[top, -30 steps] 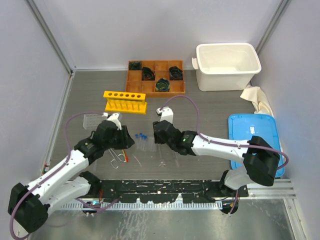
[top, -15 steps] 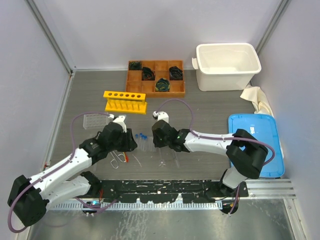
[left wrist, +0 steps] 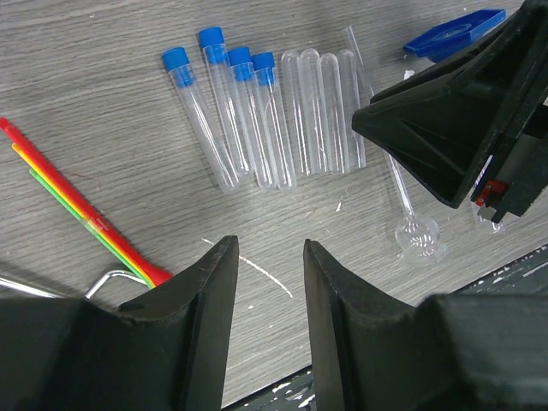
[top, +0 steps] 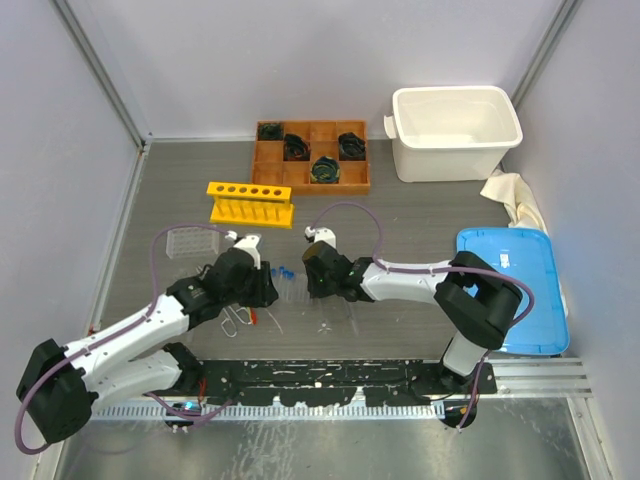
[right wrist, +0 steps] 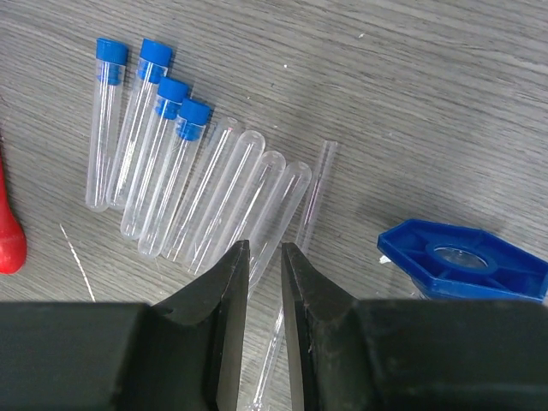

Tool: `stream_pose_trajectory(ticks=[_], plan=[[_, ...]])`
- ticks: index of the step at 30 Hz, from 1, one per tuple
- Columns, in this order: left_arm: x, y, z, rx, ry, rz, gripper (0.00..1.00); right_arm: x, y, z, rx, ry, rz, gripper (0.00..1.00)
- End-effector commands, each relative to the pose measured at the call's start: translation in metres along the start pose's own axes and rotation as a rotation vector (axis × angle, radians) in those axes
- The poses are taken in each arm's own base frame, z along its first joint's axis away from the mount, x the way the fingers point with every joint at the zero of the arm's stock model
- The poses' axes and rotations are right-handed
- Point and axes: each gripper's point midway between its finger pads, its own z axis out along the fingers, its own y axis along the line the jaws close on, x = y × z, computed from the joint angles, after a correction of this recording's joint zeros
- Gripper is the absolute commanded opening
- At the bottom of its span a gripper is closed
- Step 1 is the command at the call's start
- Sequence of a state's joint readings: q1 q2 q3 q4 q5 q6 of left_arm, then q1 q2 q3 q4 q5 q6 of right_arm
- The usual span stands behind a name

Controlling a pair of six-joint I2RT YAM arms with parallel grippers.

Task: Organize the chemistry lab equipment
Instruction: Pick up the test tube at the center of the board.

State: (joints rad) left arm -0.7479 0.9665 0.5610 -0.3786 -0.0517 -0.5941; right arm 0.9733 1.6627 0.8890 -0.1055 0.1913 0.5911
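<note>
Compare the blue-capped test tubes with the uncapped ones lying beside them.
The blue-capped test tubes carry blue caps; the uncapped test tubes have none. The capped ones spread slightly apart at their caps, with uneven ends; the uncapped ones lie close together and parallel. Both sets are four clear tubes lying flat on the table, side by side.

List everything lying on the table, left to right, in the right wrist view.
Red stick end, four blue-capped clear test tubes, four uncapped clear tubes, thin clear glass rod, blue octagonal plastic piece.
</note>
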Motion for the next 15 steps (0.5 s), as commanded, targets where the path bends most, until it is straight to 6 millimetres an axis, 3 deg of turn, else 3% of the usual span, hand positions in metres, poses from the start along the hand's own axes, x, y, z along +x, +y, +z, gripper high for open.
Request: stream_pose_trajectory(ticks=[1, 15], plan=[[-0.028, -0.018, -0.004, 0.036, -0.091, -0.002, 0.38, -0.016, 0.015, 0.000, -0.051, -0.037, 0.026, 0.28], [-0.027, -0.018, -0.004, 0.025, -0.090, 0.010, 0.41, -0.006, 0.013, 0.012, -0.029, 0.007, 0.021, 0.26]])
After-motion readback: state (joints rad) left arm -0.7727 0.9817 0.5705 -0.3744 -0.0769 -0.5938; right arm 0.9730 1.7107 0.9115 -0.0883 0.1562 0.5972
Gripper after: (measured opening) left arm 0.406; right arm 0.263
